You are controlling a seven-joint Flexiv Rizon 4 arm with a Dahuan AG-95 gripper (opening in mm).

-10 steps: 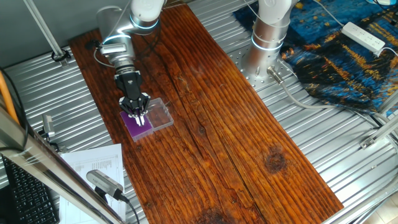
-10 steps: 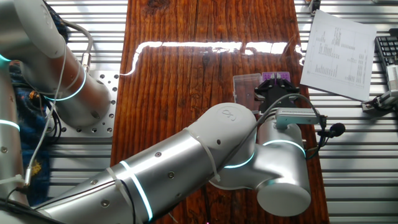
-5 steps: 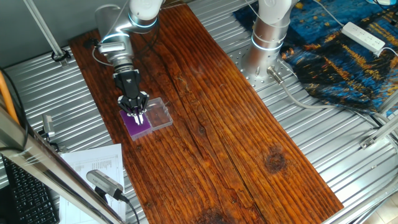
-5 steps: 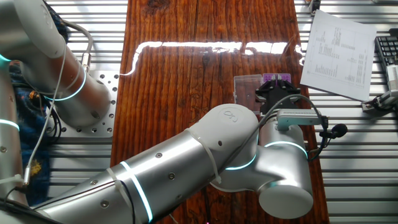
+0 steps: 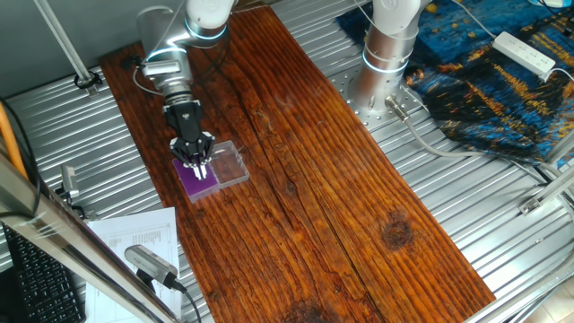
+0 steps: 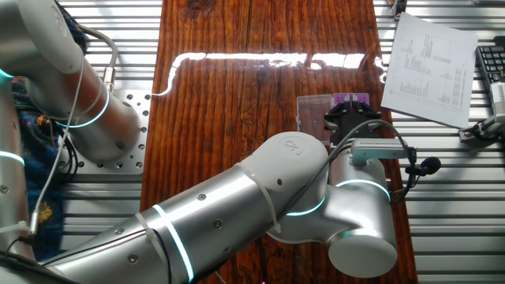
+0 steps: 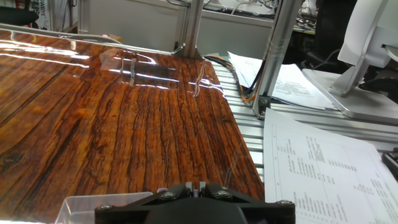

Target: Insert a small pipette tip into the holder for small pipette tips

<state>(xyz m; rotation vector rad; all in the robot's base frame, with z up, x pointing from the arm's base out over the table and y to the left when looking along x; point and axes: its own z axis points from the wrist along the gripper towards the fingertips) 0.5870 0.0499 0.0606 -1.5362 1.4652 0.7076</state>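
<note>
The holder for small pipette tips [image 5: 201, 184] is a flat purple block on the left of the wooden board; it also shows in the other fixed view [image 6: 352, 99]. My gripper [image 5: 198, 164] is above it, tilted well over, fingers close together. A pale speck at the fingertips is the small pipette tip [image 5: 201, 170], just over the purple surface. In the hand view the gripper [image 7: 199, 186] fills the bottom edge, with only a thin purple sliver showing between its fingers. The arm hides part of the holder in the other fixed view.
A clear plastic box [image 5: 230, 161] is joined to the holder's right side and shows in the hand view [image 7: 99, 208]. Printed paper sheets [image 5: 134, 238] lie off the board's edge. A second arm's base [image 5: 387, 54] stands on the metal table.
One second ago the gripper sat in almost the same place over the holder. It has held still for the last half second.
</note>
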